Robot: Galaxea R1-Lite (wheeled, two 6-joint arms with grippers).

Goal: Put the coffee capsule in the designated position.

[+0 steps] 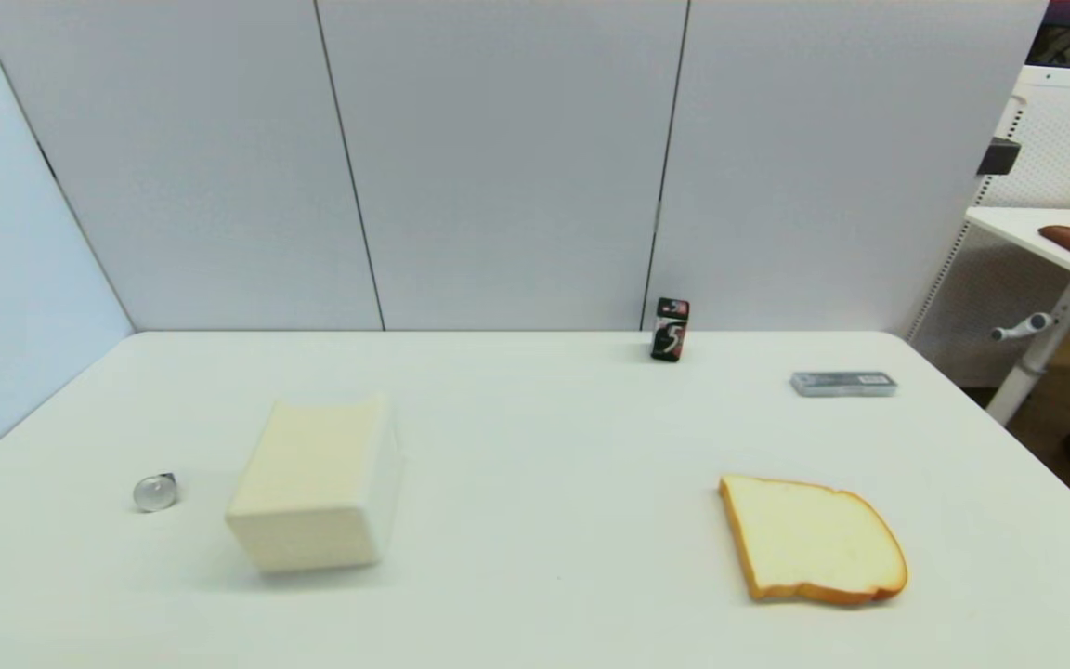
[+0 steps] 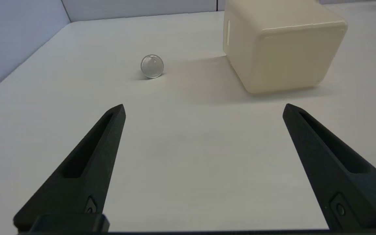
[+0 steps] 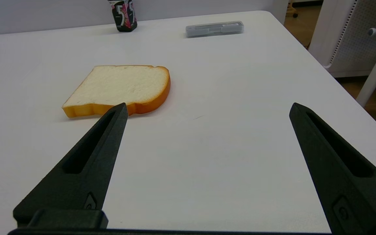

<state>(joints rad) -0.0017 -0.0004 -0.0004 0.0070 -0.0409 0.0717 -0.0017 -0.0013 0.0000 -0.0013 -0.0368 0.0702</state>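
Note:
The coffee capsule (image 1: 155, 491) lies on its side at the table's left, its round silver foil face showing; the left wrist view also has the capsule (image 2: 152, 66), a short way beyond my fingers. My left gripper (image 2: 203, 109) is open, low over bare table, with nothing between its fingers. My right gripper (image 3: 207, 109) is open too, near the table's front right, close to the bread slice (image 3: 119, 88). Neither arm shows in the head view.
A cream box (image 1: 317, 483) stands just right of the capsule, also in the left wrist view (image 2: 282, 45). The bread slice (image 1: 809, 539) lies front right. A black gum pack (image 1: 670, 329) stands at the back, a flat grey case (image 1: 843, 383) to its right.

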